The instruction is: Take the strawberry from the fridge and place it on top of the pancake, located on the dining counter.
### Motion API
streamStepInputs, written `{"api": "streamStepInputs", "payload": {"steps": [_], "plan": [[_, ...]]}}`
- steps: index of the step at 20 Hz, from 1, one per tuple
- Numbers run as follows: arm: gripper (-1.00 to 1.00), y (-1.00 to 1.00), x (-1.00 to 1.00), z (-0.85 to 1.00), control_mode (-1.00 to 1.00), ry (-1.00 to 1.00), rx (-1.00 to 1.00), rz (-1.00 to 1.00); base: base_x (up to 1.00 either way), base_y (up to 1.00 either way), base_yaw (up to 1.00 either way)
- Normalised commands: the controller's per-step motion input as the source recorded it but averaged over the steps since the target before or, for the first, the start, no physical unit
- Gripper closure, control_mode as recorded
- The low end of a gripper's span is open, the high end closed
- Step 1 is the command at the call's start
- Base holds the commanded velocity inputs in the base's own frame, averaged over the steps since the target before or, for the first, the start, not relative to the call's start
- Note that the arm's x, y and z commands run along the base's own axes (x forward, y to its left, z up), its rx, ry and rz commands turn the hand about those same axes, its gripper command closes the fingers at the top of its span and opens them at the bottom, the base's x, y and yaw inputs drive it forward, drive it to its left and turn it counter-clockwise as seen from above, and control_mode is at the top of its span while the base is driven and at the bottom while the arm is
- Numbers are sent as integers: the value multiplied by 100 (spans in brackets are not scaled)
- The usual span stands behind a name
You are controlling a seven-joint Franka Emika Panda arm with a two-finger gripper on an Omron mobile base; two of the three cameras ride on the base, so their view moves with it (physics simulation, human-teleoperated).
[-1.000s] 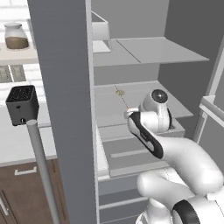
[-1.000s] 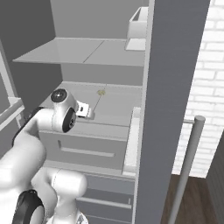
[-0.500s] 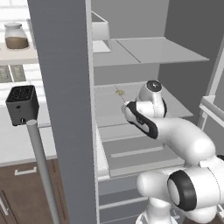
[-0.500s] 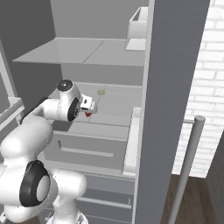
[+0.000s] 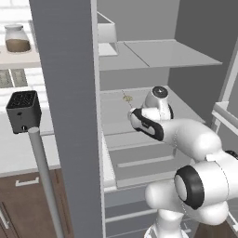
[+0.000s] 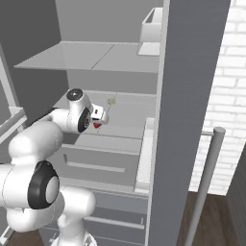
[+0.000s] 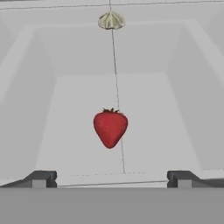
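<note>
The grey fridge stands open, and my arm reaches onto its middle shelf. On that shelf lies the small red strawberry, straight ahead of my gripper and a short way beyond its tips. The gripper is open, its two dark fingertips wide apart with nothing between them. A pale yellowish speck sits farther back on the same shelf. The pancake and the dining counter are out of view.
A white open box stands on the upper shelf. Grey drawers lie below the middle shelf. The fridge door's bar handle stands near. A black box and a jar are at left.
My hand has swung round and pushed deeper over the middle shelf, toward the strawberry, which now shows just in front of the fingers. The base has not moved.
</note>
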Motion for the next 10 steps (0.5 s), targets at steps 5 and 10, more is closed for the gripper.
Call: {"api": "streamStepInputs", "payload": {"steps": [5,10], "plan": [[-100,0,33,-3,-100,3,0,0,0,0,0],[-100,0,27,-17,-100,5,0,0,0,0,0]]}}
